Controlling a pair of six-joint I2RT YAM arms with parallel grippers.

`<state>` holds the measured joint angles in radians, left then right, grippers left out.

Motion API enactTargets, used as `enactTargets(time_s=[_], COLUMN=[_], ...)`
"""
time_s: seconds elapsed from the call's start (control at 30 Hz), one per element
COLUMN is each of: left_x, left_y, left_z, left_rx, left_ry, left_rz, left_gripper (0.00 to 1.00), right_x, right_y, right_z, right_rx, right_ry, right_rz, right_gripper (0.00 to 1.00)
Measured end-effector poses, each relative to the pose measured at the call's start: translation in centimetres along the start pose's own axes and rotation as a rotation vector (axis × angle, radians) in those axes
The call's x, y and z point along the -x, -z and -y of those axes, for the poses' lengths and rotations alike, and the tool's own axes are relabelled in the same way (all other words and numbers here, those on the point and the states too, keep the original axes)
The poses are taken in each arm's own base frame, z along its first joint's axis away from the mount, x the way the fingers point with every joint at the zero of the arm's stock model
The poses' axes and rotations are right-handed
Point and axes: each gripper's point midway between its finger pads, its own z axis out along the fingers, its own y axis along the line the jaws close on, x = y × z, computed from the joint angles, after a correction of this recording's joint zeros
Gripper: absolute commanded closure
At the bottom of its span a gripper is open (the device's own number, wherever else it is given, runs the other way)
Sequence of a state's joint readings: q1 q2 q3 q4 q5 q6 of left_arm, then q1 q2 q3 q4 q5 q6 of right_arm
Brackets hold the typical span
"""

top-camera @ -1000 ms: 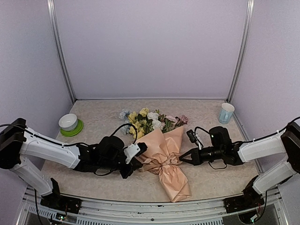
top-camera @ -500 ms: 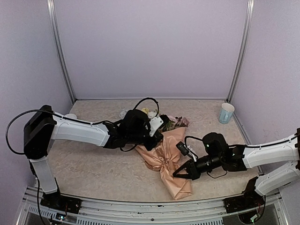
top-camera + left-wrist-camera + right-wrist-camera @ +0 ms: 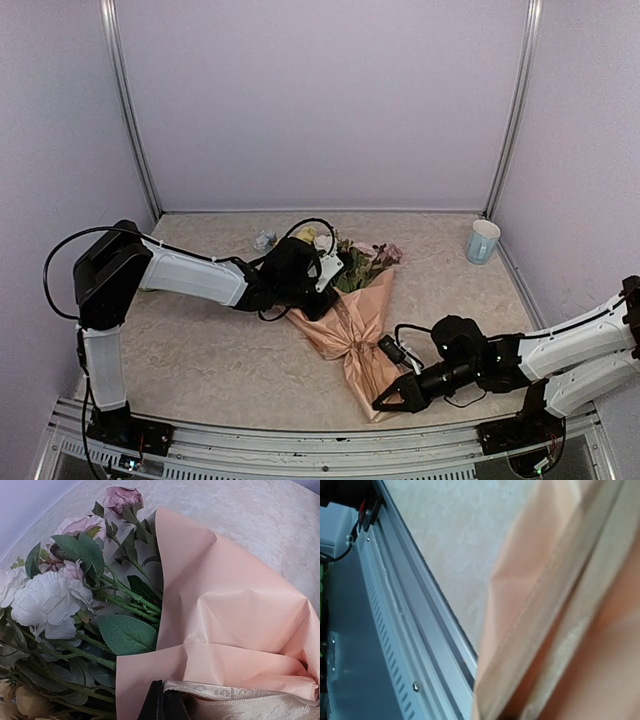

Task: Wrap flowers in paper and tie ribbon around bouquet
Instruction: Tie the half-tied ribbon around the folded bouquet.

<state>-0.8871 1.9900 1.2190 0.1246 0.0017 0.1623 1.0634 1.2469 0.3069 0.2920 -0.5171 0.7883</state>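
Bouquet (image 3: 355, 320) lies flat on the table (image 3: 200, 350), centre-right, with its long axis running roughly 11 to 5 o'clock in the top view. The flowers (image 3: 350, 262) are at the 11 o'clock end and the pointed paper tail at 5 o'clock, near the front rail (image 3: 420, 630). The paper (image 3: 365, 305) is matte peach-pink, creased into soft folds and cinched at the waist into a cone. Blooms are fabric-like, white, pink and yellow, on thin green stems with broad leaves. The ribbon (image 3: 240, 702) is tan, woven, semi-sheer and narrow. The left gripper (image 3: 318, 300) sits at the cone's upper left edge, about 10 o'clock from the waist, with its jaws together. In the wrist view the ribbon comes straight out of the tips, so it looks pinched on one end. The right gripper (image 3: 385, 402) is at the cone's tip, 5 o'clock from the waist, also closed. A ribbon strand runs down the paper toward it, but its fingers are out of its own view, so what it pinches cannot be told. Judgement: the knot step is under way. The waist lies between the two tools, so the next pull likely goes outward along that 11-to-5 line. The left arm is nearer the blooms and the right nearer the tail.
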Motion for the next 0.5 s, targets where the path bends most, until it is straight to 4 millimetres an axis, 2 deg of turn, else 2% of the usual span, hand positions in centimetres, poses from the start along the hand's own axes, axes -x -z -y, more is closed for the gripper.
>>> enactTargets(time_s=[0.5], left_x=[-0.9], left_y=[-0.2], left_z=[-0.7], left_rx=[-0.026], left_ry=[0.019], left_rz=[-0.02], left_gripper=[1.0], right_x=[-1.6], right_y=[-1.5], right_z=[0.3], right_rx=[-0.01], right_ry=[-0.064], right_rz=[-0.027], right_gripper=[1.0])
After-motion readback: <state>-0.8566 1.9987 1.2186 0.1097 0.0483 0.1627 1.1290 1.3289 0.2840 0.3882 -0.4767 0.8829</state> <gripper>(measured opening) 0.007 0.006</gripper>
